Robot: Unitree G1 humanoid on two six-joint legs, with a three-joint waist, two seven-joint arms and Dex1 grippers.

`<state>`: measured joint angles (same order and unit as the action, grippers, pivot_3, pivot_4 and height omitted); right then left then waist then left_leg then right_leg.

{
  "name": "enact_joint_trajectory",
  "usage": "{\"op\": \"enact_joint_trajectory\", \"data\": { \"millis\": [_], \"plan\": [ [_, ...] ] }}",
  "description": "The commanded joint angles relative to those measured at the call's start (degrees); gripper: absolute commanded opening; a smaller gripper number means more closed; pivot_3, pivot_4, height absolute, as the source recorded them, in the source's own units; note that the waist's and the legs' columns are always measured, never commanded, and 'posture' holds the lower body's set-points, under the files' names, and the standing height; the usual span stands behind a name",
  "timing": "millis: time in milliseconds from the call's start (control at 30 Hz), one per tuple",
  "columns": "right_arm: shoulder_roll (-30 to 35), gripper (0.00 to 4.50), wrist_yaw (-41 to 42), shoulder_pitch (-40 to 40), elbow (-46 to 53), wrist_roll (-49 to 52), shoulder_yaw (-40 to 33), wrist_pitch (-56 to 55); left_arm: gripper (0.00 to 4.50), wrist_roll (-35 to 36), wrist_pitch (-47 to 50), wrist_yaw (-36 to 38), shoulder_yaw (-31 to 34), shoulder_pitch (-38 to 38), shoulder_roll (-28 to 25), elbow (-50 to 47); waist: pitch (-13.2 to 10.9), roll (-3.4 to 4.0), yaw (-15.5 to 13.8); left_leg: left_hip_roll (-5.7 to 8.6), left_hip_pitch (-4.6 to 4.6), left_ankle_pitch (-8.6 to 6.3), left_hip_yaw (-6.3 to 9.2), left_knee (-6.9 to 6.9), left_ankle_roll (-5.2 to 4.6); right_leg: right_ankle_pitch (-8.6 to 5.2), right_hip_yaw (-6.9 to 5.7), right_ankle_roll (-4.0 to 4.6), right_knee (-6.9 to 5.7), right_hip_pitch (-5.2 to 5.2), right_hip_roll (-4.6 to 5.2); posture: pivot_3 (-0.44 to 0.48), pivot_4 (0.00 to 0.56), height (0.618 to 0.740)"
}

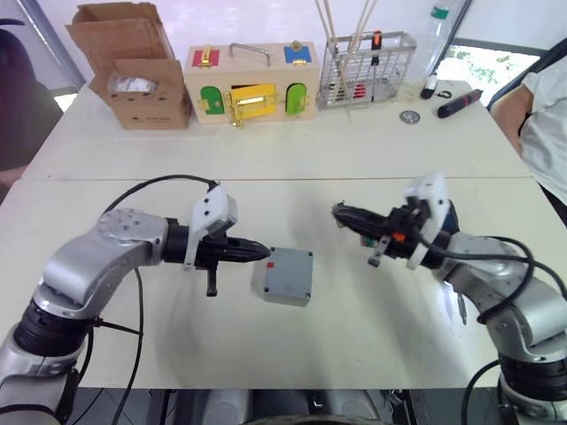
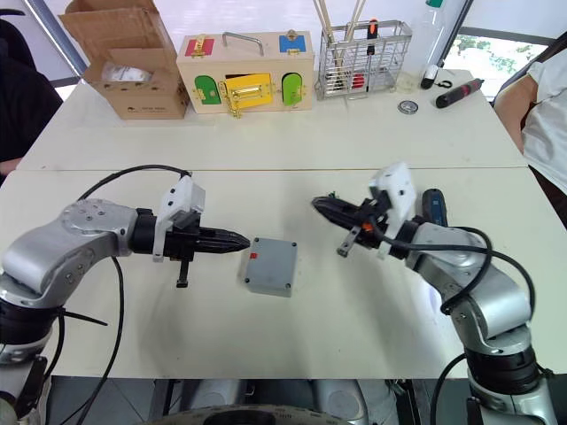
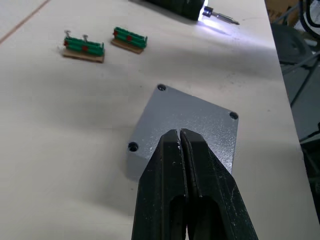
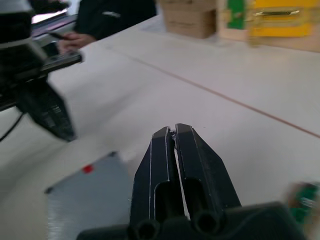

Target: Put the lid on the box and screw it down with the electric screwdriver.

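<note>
Lidded grey box (image 1: 285, 275) flat on table, lit electric screwdriver (image 3: 192, 8) well apart

Bright daylight, blurred right wrist view

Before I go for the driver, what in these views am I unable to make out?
- Electric screwdriver: body largely hidden behind the right gripper in the eye views; cut off by the edge in the left wrist view.
- Lid: holes at all four corners show, too small to tell if screws sit in them; the left gripper covers one corner in the left wrist view.
- Box: its inside is covered by the lid.
</note>
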<state>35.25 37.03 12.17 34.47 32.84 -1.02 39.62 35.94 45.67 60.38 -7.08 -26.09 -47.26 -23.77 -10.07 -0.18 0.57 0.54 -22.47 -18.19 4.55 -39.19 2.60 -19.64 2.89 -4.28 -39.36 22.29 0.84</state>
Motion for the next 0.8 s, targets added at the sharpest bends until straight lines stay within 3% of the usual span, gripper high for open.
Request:
{"op": "enact_joint_trajectory", "data": {
  "millis": [33, 800],
  "plan": [
    [-0.1, 0.03, 1.0, -1.0, 0.0, -2.1, 2.9, -2.6, 0.00, 0.3, -0.5, 0.7, 1.2, -0.8, -0.7, -1.1, 0.0, 0.00, 0.1, 0.00, -0.01, 0.00, -0.01, 0.00, 0.00, 0.00, 0.00, 0.00, 0.01, 0.01, 0.00, 0.000, 0.150, 0.740],
    [-0.4, 0.03, 3.7, -4.5, -2.3, -6.5, 6.5, -6.5, 0.00, 2.2, 3.1, -1.3, 1.2, 0.0, -0.5, -3.9, 0.0, 0.00, 0.2, -0.03, -0.01, 0.00, 0.01, 0.01, 0.00, 0.00, 0.00, 0.00, -0.01, 0.03, -0.03, 0.000, 0.150, 0.740]
  ]
}}
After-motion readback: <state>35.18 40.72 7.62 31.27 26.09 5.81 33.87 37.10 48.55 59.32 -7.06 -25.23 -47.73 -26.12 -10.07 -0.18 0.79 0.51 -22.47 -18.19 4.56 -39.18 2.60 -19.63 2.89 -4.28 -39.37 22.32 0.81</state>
